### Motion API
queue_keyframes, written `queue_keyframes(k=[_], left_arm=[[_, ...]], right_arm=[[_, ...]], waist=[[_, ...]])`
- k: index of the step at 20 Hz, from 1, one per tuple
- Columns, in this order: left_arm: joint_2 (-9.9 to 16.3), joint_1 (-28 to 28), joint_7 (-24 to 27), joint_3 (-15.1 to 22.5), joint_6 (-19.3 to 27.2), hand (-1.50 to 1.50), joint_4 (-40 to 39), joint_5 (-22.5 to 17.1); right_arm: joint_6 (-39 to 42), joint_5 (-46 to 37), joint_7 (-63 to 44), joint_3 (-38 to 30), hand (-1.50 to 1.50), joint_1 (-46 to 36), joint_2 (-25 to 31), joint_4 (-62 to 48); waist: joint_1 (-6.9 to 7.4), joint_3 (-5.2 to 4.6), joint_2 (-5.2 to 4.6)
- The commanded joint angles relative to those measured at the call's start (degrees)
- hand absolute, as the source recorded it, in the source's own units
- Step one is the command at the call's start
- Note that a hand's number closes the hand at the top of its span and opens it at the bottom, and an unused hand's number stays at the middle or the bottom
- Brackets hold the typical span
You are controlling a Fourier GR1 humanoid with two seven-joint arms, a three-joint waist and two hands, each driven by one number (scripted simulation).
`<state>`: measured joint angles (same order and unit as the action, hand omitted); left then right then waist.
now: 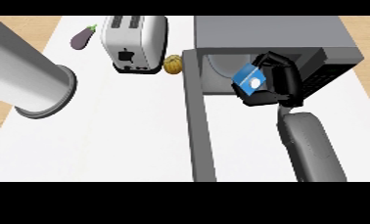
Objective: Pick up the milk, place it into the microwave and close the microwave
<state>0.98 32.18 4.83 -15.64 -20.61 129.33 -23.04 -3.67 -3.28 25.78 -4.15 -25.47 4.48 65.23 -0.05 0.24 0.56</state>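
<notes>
Our right hand (278, 83) clasped the milk (249, 78) at the microwave (271, 34) mouth; the open door (198, 120) stood just left.

Seen from head height, looking steeply down onto the white counter (108, 135). One view only, nothing shared. Far edge along the top: toaster (133, 42) and open microwave (289, 37). Close enough for the right forearm (311, 145) to enter from the lower edge, paper towel roll at left.
</notes>
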Motion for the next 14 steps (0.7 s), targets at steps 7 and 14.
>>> queue_keyframes(k=[7, 14], left_arm=[[1.4, -4.2, 0.3, -0.6, -1.4, -1.5, -4.4, -0.1], [1.5, -6.5, -0.8, 1.1, -1.2, -1.5, -3.8, 0.1]], right_arm=[[-3.6, -2.6, -0.9, -1.8, 1.5, -15.4, -0.1, -16.4], [-5.2, -4.5, 4.3, -2.4, 1.5, -15.6, 1.6, -19.2]], waist=[[3.38, -0.24, -1.57], [4.82, -0.2, -2.2]])
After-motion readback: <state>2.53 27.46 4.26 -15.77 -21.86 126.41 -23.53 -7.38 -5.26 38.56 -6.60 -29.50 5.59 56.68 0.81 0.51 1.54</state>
